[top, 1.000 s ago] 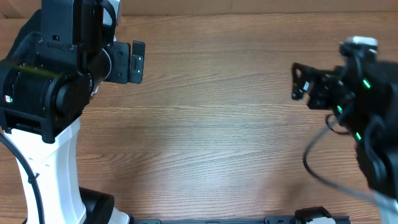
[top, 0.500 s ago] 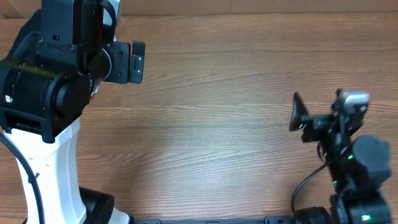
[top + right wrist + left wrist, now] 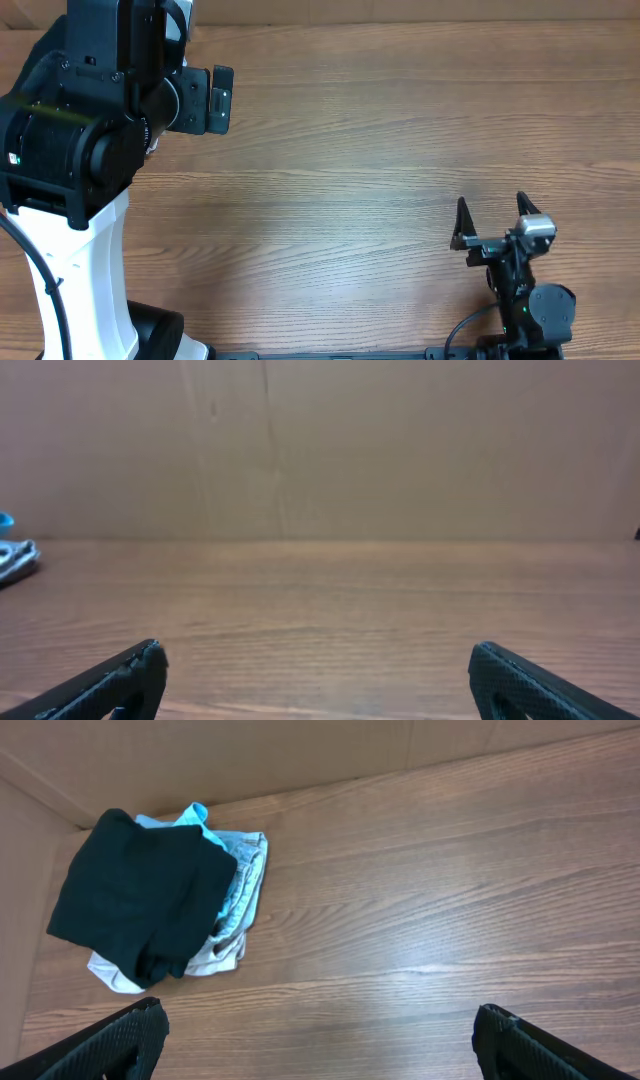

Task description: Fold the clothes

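The clothes (image 3: 140, 895) lie piled as the right pincer (image 3: 491, 206) (spread wide, like the left pincer (image 3: 318, 1016)) has pulled back.

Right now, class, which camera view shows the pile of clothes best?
The left wrist view: the whole pile lies in plain sight, a dark piece on top of pale ones. The right wrist view catches only a pale sliver at its left edge, probably that pile. The overhead view shows only pale scraps of it past the left arm.
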Controlling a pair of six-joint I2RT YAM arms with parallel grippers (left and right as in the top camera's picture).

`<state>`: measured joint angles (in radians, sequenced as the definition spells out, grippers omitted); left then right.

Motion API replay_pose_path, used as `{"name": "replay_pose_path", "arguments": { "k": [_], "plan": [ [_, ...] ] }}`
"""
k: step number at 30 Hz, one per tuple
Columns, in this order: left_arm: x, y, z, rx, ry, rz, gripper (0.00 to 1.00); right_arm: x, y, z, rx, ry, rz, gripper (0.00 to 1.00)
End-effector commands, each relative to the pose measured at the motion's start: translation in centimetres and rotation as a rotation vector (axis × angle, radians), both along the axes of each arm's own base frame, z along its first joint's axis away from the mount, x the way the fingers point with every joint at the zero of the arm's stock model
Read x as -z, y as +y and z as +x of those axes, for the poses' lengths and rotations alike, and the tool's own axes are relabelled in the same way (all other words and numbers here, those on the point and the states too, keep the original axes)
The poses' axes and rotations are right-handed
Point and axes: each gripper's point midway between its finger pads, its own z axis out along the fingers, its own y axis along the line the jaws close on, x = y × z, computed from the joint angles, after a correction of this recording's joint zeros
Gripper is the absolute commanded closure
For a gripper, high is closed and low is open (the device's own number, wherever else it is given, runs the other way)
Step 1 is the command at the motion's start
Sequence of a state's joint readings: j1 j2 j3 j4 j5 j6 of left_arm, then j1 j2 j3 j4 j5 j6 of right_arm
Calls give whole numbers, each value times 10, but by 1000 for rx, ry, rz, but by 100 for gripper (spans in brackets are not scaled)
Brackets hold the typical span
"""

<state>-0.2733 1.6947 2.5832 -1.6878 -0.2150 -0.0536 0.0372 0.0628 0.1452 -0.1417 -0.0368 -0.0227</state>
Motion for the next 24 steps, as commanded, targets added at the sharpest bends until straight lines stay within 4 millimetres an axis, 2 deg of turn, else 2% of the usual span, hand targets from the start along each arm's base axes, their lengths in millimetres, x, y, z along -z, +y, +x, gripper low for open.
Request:
{"name": "replay_pose_path", "arguments": {
  "k": [1,9,24],
  "plan": [
    [-3,3,-4,-17,-12,-4,0,-3,-1,-3,-10,-56,-4,0],
    [-3,3,-4,-16,-12,-4,0,37,-2,5,-8,9,-3,0],
    [-3,3,-4,-17,-12,-4,0,37,-3,5,-2,10,-4,0]
  ]
}}
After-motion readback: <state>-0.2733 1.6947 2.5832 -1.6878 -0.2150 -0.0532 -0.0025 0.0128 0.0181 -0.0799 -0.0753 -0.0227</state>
